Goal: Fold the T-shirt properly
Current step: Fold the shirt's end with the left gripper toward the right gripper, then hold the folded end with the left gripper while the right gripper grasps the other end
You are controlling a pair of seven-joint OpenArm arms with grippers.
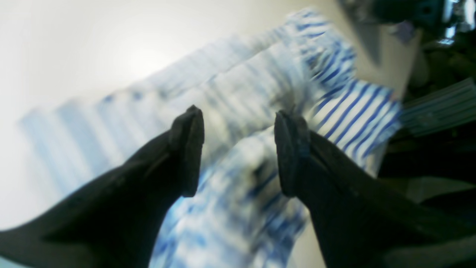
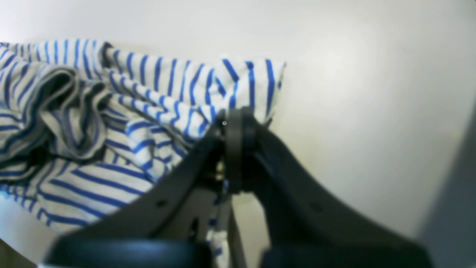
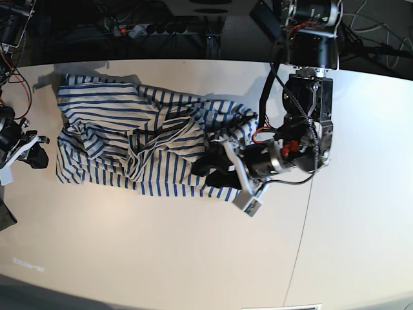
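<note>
The T-shirt [image 3: 122, 135], cream-white with thin blue stripes, lies crumpled on the white table [image 3: 161, 258], bunched into folds at its middle. My left gripper [image 1: 240, 149] is open and empty, its two black fingers hovering over the shirt [image 1: 238, 96]; that view is blurred. In the base view it [image 3: 201, 166] sits over the shirt's right part near the front hem. My right gripper [image 2: 234, 123] is shut and empty, held above the table near a corner of the shirt [image 2: 148, 104]. In the base view it [image 3: 40, 157] is at the shirt's left edge.
The table's back edge [image 3: 193, 61] borders a dark area with cables and a power strip [image 3: 148, 27]. A seam [image 3: 308, 200] runs across the table on the right. The left arm's body [image 3: 303, 123] stands right of the shirt.
</note>
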